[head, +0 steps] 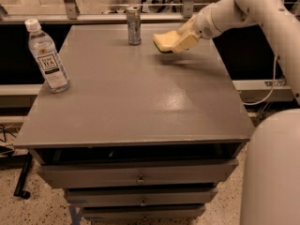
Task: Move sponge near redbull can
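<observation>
The pale yellow sponge [164, 41] hangs in the air above the far right part of the grey table [136, 102]. My gripper [180, 40] is shut on the sponge and holds it from the right side. The slim silver-grey redbull can [134, 25] stands upright at the table's far edge, a short way left of the sponge. The sponge and the can are apart.
A clear plastic water bottle [47, 56] with a white cap stands at the table's left edge. My white arm [248, 8] reaches in from the upper right. Drawers [140, 177] sit under the tabletop. The robot's white body [272, 172] fills the lower right.
</observation>
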`<state>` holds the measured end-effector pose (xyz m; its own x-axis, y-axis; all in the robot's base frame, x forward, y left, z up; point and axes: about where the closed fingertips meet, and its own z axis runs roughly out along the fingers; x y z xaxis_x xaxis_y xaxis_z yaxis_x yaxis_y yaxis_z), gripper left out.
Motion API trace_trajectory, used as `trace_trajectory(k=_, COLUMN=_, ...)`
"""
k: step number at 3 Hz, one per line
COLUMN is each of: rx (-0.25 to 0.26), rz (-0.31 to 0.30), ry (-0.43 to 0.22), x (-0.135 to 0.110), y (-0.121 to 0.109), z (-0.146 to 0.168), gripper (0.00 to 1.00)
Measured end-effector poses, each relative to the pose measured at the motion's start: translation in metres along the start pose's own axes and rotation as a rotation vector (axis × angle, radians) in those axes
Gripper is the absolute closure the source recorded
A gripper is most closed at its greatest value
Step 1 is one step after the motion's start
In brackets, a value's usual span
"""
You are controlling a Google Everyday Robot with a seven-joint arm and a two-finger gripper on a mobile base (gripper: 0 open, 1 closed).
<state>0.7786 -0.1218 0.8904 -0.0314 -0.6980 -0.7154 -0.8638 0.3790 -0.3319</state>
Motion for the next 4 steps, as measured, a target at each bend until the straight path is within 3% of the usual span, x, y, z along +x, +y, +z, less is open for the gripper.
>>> trace_trajectory(k=2, rx=-0.009, rz=-0.041, ry=-0.052, x=-0.025, y=-0.021, z=0.052, gripper=1.0)
trace_trajectory(k=3, rx=-0.008, rz=-0.053, ry=-0.042, x=-0.027, y=-0.026, z=0.067, gripper=0.83)
trace_trajectory(k=4, rx=-0.003, rz=-0.059, ry=-0.033, x=-0.027, y=-0.031, z=0.075, gripper=0.59)
